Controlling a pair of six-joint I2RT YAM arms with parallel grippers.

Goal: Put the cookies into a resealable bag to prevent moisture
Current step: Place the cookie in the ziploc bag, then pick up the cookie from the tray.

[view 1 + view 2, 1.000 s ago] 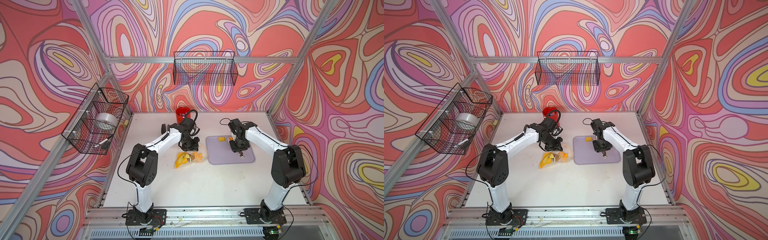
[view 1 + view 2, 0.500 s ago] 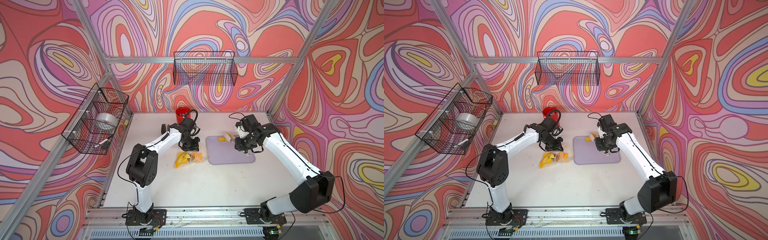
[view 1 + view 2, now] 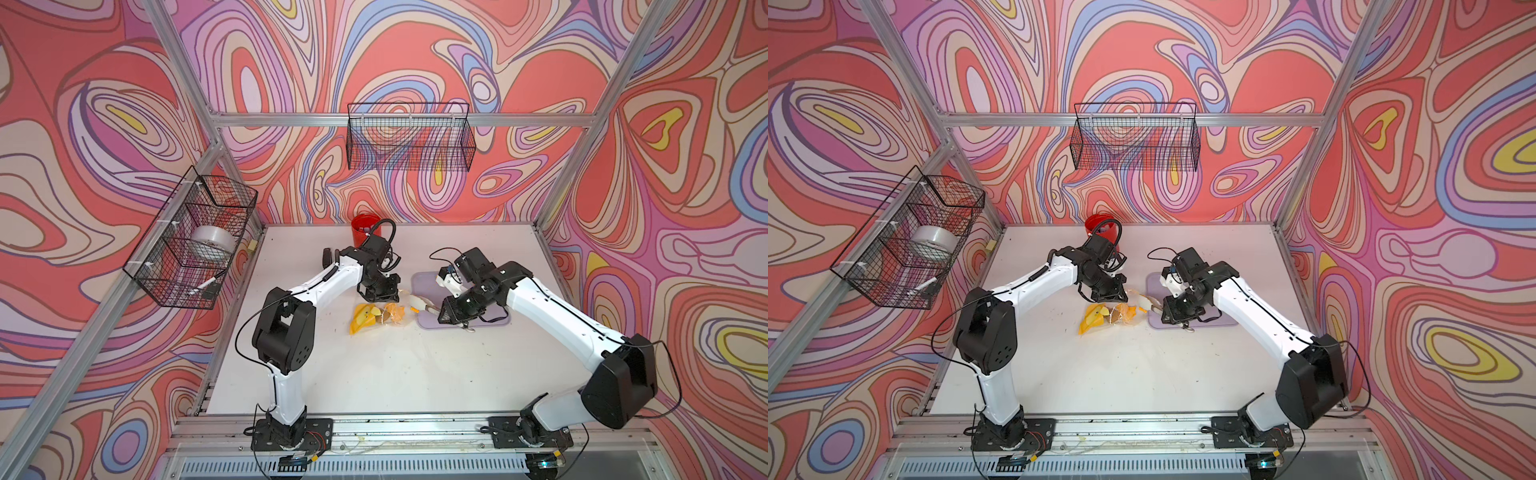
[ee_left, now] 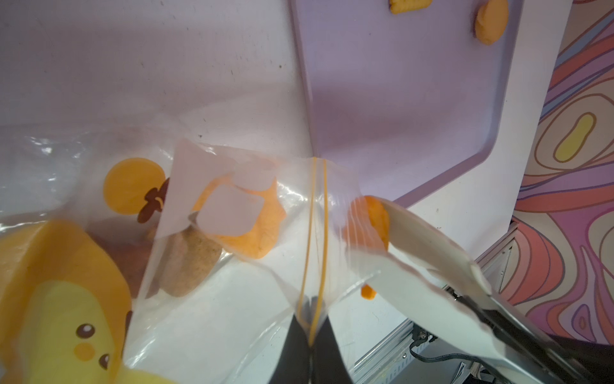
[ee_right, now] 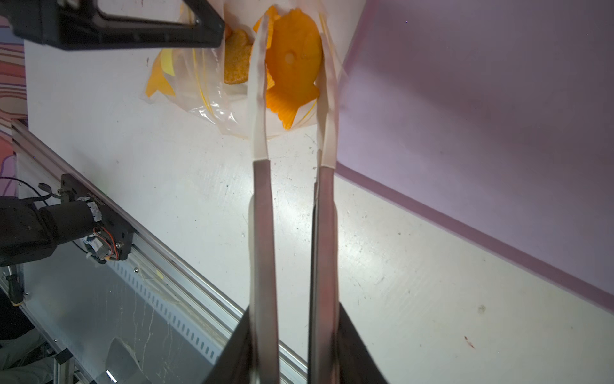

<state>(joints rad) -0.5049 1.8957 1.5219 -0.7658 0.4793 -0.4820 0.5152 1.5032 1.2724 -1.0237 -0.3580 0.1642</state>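
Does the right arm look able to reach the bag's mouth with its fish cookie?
Likely yes: left jaws hold the resealable bag by its zip edge, and the fish cookie sits at the mouth, nothing between.

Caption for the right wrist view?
A fish cookie, held by tongs in the right gripper, at the resealable bag mouth.

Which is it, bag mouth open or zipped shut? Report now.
Open. In the right wrist view the resealable bag's yellow zip strips stand apart, with a fish cookie, held in tongs, between them.
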